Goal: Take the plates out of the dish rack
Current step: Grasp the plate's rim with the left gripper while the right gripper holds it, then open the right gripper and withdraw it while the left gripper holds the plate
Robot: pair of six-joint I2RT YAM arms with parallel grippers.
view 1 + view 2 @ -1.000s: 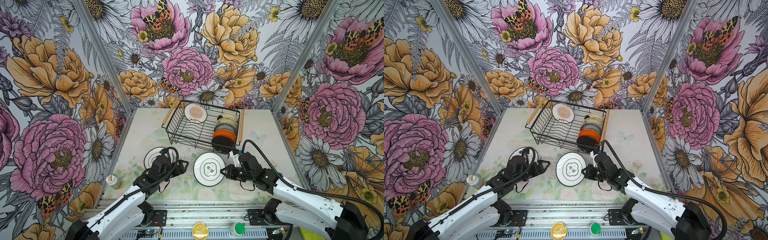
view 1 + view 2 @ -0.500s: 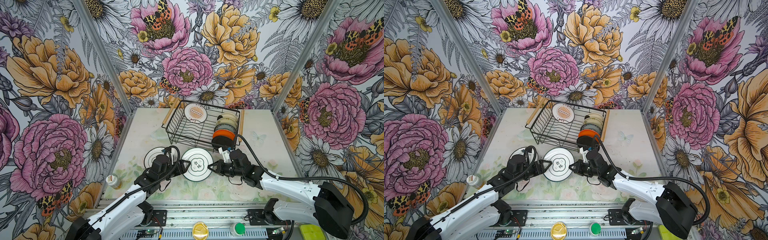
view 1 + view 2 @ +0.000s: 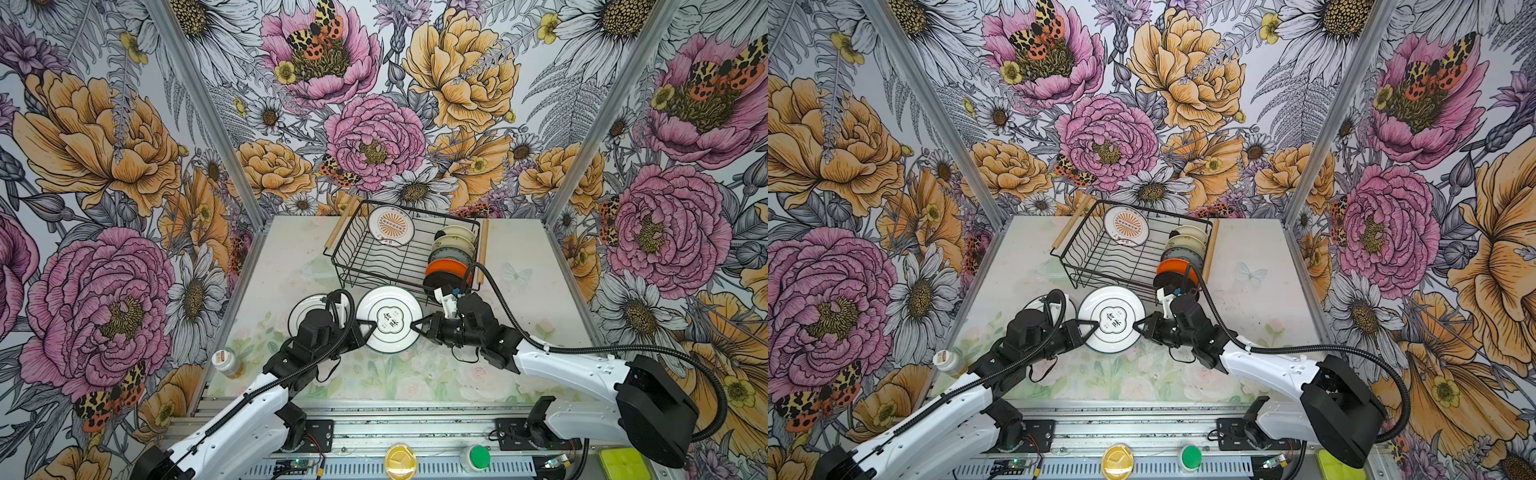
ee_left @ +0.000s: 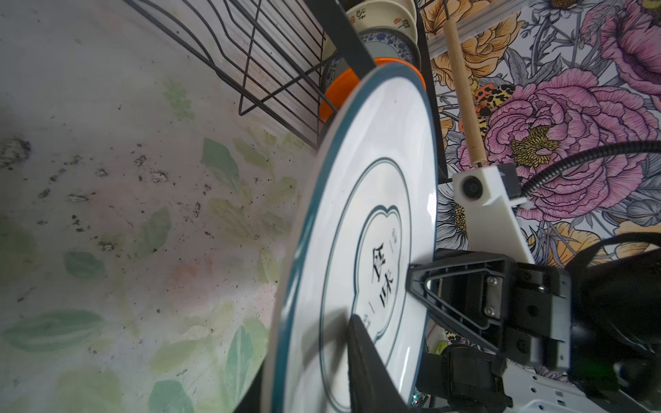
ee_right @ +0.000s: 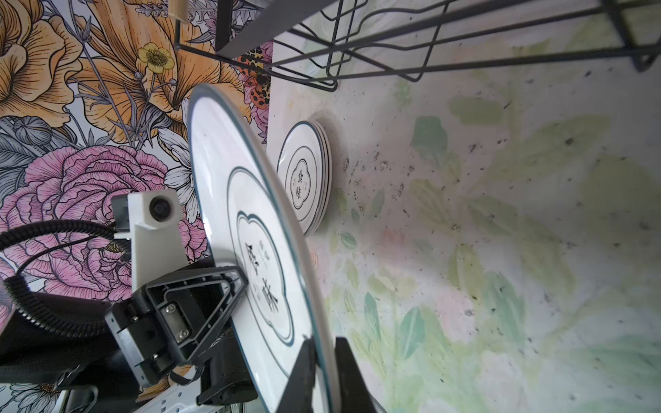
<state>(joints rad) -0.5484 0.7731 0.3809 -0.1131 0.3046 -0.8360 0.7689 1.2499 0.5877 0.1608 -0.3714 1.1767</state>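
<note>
Plates first: a white round plate with a teal rim line and a black printed motif [image 3: 390,319] hangs face up over the front of the pale floral counter [image 3: 415,374], clear of it and midway between the two arms.

The left hand [image 3: 368,323] is closing on the plate's left rim. In the left wrist view one finger [image 4: 363,357] is just off the printed face with its mate hidden behind, so I judge it not yet a pinch. The right hand [image 3: 415,325] straddles the opposite rim, its fingers [image 5: 302,372] close on either side. Whether they press or stand slack I cannot tell.

This looks like a pass from one arm to the other. The right arm is on the loaded side of the rack, and the left arm is beside a low stack of matching white plates [image 3: 300,309]. That stack lies flat just behind the left hand, partly covered by the left wrist, which would be in the way of setting a plate down there.

Just beyond the held plate's far rim stands the black wire dish rack with two light wooden rod handles [image 3: 376,259]. Its right end carries an upright row:
- a black plate [image 3: 440,279]
- an orange plate [image 3: 448,265]
- a blue-patterned plate [image 3: 451,254]
- cream plates [image 3: 455,235]

The right arm's black cable [image 3: 509,316] loops past that near corner and could snag. At the far end leans a white plate with an orange sunburst [image 3: 390,225].
</note>
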